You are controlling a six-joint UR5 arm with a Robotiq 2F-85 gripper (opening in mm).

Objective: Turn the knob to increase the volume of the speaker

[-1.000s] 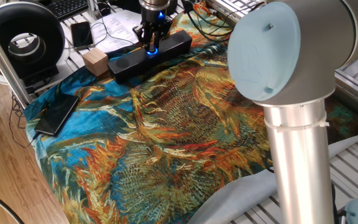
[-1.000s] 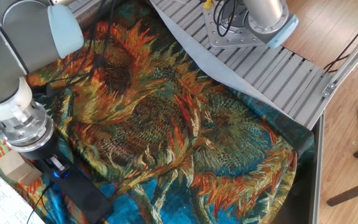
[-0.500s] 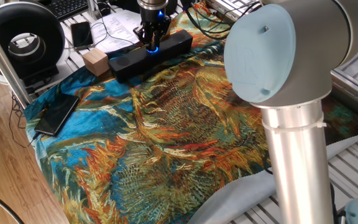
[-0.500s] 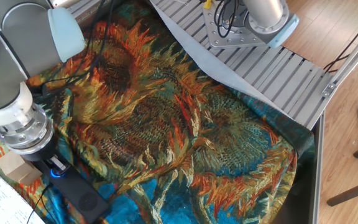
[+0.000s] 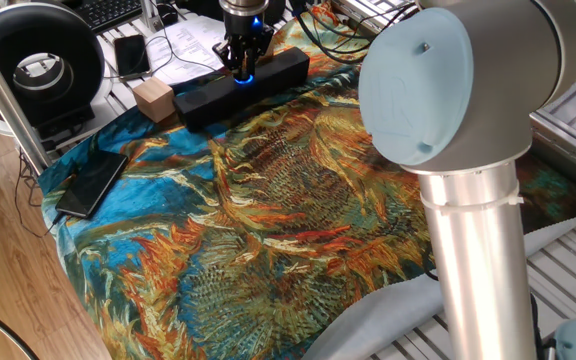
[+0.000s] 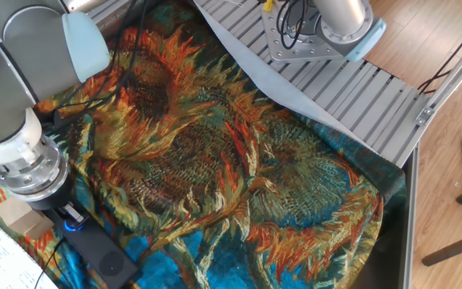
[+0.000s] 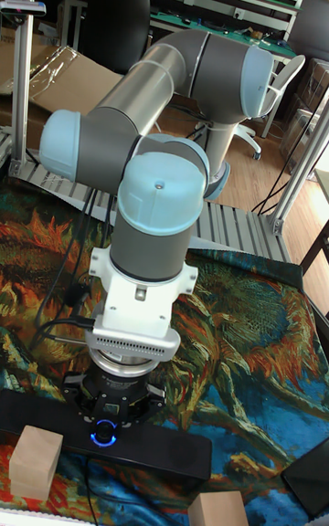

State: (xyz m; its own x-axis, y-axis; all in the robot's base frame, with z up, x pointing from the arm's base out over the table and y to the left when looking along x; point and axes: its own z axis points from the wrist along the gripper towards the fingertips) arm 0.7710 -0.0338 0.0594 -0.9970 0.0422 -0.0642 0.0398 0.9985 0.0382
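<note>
My biggest worry from here is slip: if I rotate the wrist and the claw (image 5: 244, 68) is only lightly pinching the knob (image 7: 104, 432), the pads will skate round it and the volume won't move. I can't tell from any view how firmly, or even whether, the claw is closed on it. In one fixed view the dark fingers straddle the blue glow, and in the tall fixed view the wrist hides them from above. A second risk is the speaker (image 5: 241, 87) itself; it sits loose on the patterned cloth (image 5: 298, 200) covering the desk, so an off-centre twist could swing the whole bar instead of the dial, or drag it against the wooden block (image 5: 154, 98) beside its end. Pressing down too hard could also bunch the cloth.

The knob is a small round black dial with a bright blue ring, set on the top face of the long black speaker, roughly mid-length. The speaker lies at the far edge of the cloth in one fixed view, directly under the claw, with a smartphone (image 5: 90, 184) well apart nearer the cloth's corner
</note>
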